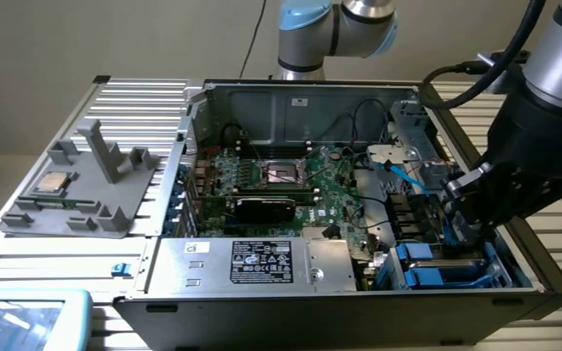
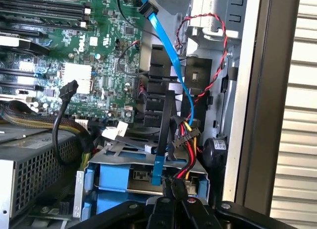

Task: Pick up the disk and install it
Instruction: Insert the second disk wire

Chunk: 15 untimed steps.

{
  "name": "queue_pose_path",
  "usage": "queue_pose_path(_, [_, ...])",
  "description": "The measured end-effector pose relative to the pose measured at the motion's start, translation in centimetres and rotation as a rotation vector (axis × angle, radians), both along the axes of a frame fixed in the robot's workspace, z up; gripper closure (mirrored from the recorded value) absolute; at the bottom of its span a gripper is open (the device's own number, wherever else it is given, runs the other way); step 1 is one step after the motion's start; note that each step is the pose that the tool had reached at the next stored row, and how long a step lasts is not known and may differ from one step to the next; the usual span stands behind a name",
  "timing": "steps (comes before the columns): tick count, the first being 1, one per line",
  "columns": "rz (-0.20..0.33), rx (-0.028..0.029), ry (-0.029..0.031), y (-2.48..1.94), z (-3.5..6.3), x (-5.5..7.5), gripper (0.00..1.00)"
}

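In the case's drive bay [image 1: 456, 274] | disk [image 2: 124, 177] seated (blue carrier) | claw [image 2: 176, 187] pinched closed above it

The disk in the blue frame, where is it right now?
The disk sits in the drive bay at the open computer case's front corner, on the exterior view's right, beside the power-supply box, under the end effector.

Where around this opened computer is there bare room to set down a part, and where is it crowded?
Free: the slatted table between the grey fixture and the power supply box, and the slats beyond the fixture. Crowded: the drive bay corner, where the gripper sits shut over the blue disk carrier among cables.
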<state>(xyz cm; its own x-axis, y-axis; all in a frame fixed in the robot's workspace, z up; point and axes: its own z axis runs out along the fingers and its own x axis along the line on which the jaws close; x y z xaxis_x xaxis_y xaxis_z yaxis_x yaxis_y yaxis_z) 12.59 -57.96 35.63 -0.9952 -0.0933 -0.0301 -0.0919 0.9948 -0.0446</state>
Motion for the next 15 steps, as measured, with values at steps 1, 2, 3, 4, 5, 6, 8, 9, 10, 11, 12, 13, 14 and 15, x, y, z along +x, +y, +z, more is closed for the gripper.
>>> queue_pose_path(1, [0.000,-0.0010,0.0000,0.00,0.22,0.00,0.89])
queue_pose_path(2, [0.000,-0.0024,0.0000,0.01,0.37,0.00,0.89])
queue_pose_path(3, [0.000,-0.0034,0.0000,0.02,0.51,0.00,0.89])
queue_pose_path(4, [0.000,-0.0030,0.0000,0.02,0.50,0.00,0.89])
queue_pose_path(5, [0.000,-0.0029,0.0000,0.02,0.50,0.00,0.89])
queue_pose_path(6, [0.000,-0.0029,0.0000,0.02,0.50,0.00,0.89])
queue_pose_path(8, [0.000,-0.0030,0.0000,0.02,0.51,0.00,0.89])
queue_pose_path(9, [0.000,-0.0032,0.0000,0.02,0.51,0.00,0.89])
queue_pose_path(10, [0.000,-0.0031,0.0000,0.02,0.51,0.00,0.89])
queue_pose_path(11, [-0.001,-0.0032,0.0000,0.02,0.51,0.00,0.89])
queue_pose_path(12, [-0.001,-0.0032,0.0000,0.02,0.51,0.00,0.89])
queue_pose_path(13, [-0.001,-0.0032,0.0000,0.02,0.51,0.00,0.89])
queue_pose_path(14, [-0.001,-0.0032,0.0000,0.02,0.52,0.00,0.89])
queue_pose_path(15, [-0.001,-0.0032,0.0000,0.02,0.51,0.00,0.89])
